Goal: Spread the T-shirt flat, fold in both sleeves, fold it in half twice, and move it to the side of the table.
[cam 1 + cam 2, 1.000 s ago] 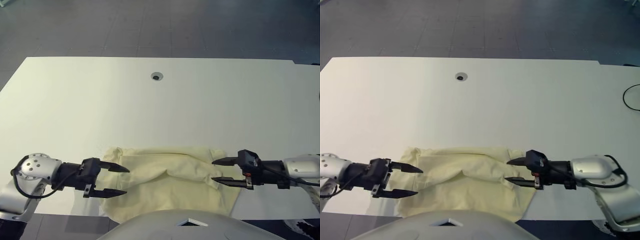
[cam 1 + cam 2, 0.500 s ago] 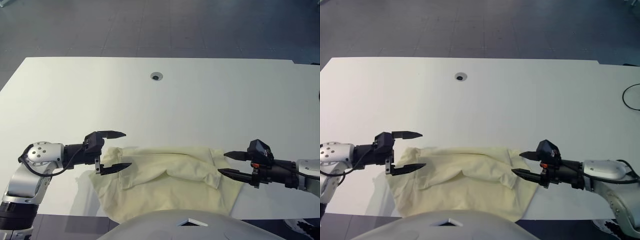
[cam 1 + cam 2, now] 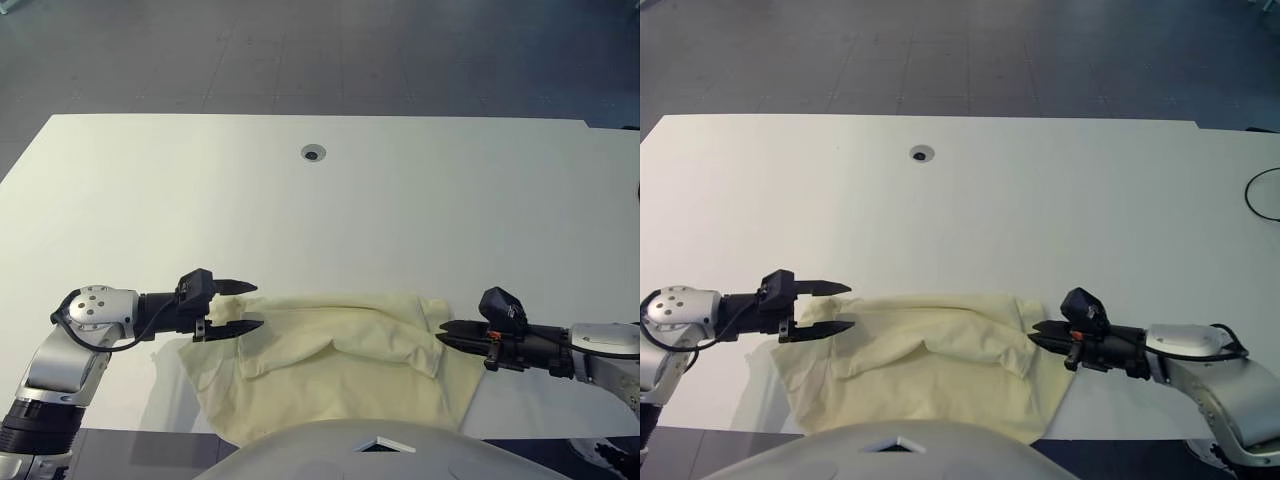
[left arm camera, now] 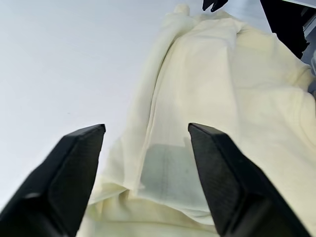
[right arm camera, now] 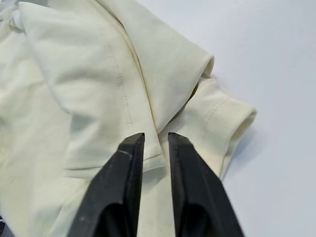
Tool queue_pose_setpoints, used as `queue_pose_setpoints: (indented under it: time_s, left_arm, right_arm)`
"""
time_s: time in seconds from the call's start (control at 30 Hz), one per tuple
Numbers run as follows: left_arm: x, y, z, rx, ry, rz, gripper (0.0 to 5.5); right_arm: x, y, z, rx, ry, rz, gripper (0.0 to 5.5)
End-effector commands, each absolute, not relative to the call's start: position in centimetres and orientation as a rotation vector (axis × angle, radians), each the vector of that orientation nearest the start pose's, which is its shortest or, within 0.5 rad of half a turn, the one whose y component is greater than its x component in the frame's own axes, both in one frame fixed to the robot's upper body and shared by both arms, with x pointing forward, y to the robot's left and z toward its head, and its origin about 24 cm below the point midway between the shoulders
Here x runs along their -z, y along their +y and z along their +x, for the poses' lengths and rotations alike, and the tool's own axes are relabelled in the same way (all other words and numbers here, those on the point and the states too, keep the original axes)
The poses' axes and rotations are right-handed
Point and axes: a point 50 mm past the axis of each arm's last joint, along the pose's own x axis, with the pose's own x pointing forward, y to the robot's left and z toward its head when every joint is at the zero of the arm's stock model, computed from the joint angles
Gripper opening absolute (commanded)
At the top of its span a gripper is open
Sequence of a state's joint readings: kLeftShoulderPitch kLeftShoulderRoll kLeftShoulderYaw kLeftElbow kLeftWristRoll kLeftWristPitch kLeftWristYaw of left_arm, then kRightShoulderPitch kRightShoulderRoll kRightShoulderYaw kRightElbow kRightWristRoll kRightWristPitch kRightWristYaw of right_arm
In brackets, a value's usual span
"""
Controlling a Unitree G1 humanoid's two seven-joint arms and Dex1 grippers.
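Lying crumpled at near edge of white flat tabletop [image 3: 400,200]: pale yellow cotton T-shirt [image 3: 340,370]. L hand [image 3: 255,306] spread wide, astride shirt's left edge. R hand [image 3: 442,333] narrow, closing over right sleeve fold.

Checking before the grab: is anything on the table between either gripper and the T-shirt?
Nothing visible is in the way. The left gripper has its open jaws astride the left edge of the T-shirt, and the right gripper sits at its right sleeve.
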State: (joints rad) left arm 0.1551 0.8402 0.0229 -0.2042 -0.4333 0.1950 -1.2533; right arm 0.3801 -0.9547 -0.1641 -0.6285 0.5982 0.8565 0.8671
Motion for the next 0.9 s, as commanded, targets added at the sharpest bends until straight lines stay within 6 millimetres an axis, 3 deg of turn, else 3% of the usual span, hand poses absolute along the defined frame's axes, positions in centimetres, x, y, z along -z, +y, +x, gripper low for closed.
queue_pose_setpoints:
  time_s: [0.03, 0.47, 0.57, 0.67, 0.9]
  left_arm:
    - [-7.8, 23.7, 18.6, 1.291, 0.469, 0.279, 2.33]
    - [-6.3, 24.4, 18.4, 1.246, 0.578, 0.321, 0.08]
    - [-6.3, 24.3, 18.3, 1.256, 0.584, 0.314, 0.30]
    - [-6.5, 24.3, 18.3, 1.261, 0.578, 0.298, 0.03]
    - [-7.2, 24.3, 18.6, 1.245, 0.530, 0.269, 0.03]
  right_arm:
    - [-9.2, -22.9, 14.9, -0.936, 0.822, -0.158, 0.03]
    - [-9.3, -22.8, 14.6, -0.953, 0.820, -0.171, 0.00]
    - [-9.3, -22.8, 14.5, -0.953, 0.821, -0.173, 0.00]
    - [-9.3, -22.9, 14.5, -0.950, 0.822, -0.176, 0.00]
    - [-9.2, -23.0, 14.7, -0.948, 0.829, -0.179, 0.00]
